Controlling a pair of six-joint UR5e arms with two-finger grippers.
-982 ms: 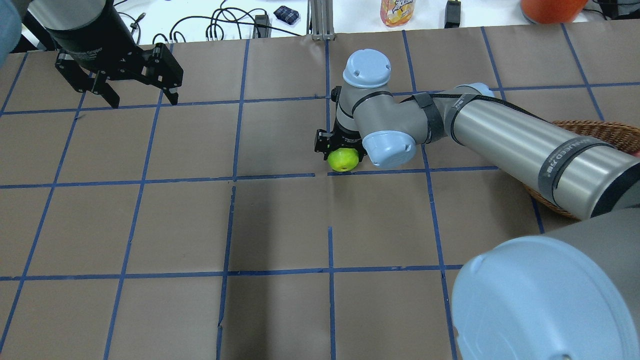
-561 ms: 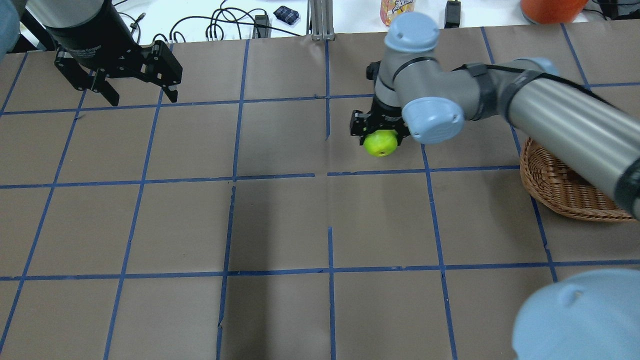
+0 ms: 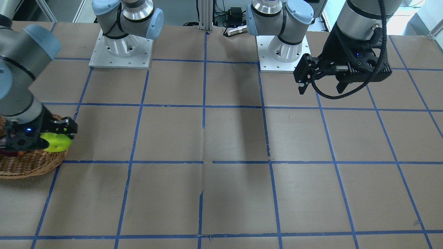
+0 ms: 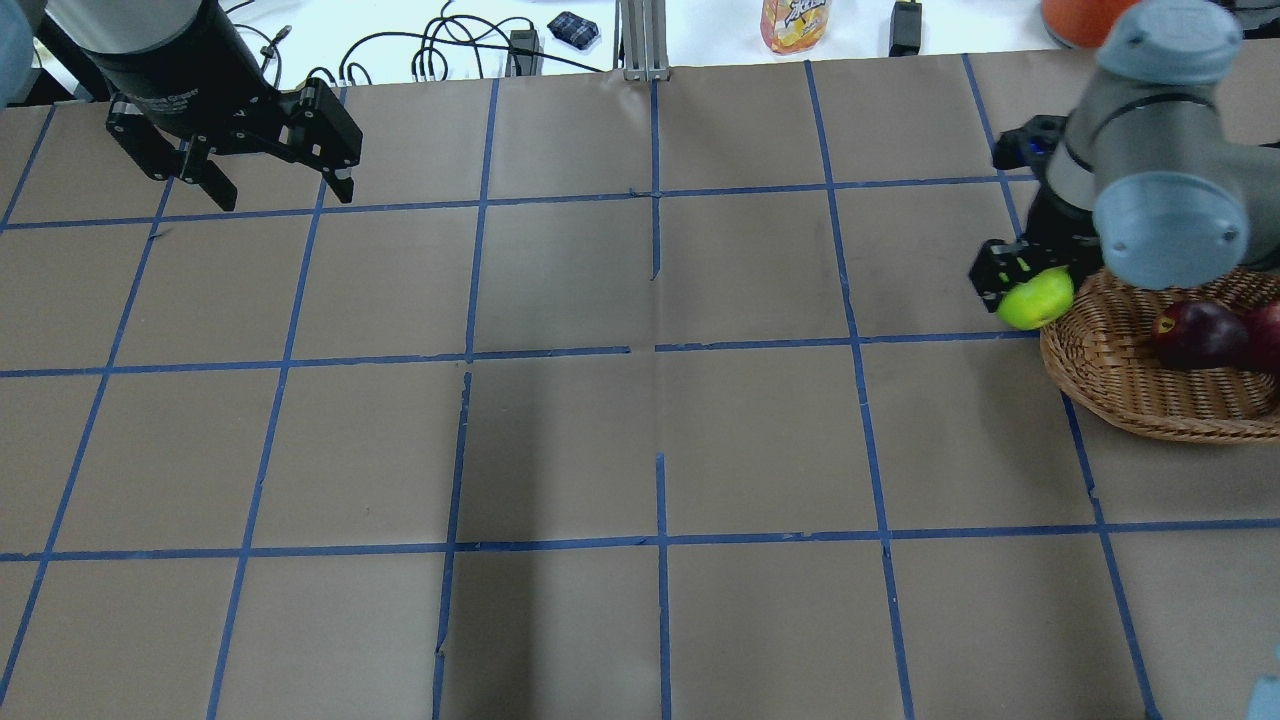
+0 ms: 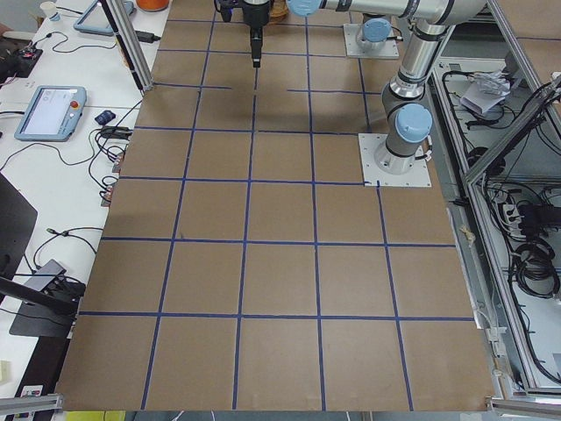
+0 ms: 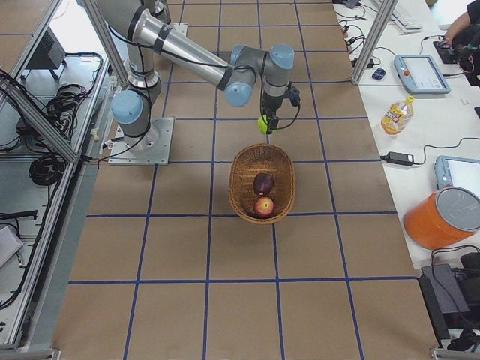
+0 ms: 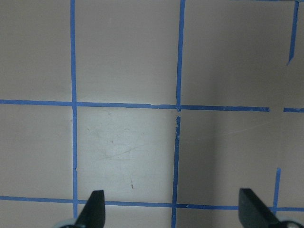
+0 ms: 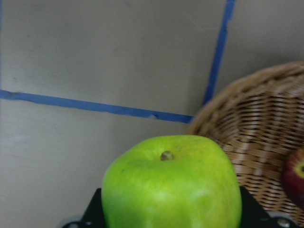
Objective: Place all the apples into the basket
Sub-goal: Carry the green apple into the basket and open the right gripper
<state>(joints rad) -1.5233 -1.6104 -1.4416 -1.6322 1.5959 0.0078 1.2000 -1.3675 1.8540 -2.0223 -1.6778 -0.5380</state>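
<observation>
Aloft, right end effector [image 4: 1030, 288] grips green apple [image 4: 1038, 300] beside basket [image 4: 1120, 400].

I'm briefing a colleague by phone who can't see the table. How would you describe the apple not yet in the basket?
Find the wicker basket on the robot's right side of the table. At its rim nearest the table's middle, the right gripper holds the green apple. It alone is bright lime; the maroon apple and red apple lie inside the basket.

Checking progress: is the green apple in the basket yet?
Out. The right gripper holds the apple just outside the basket rim, not over its hollow.
</observation>
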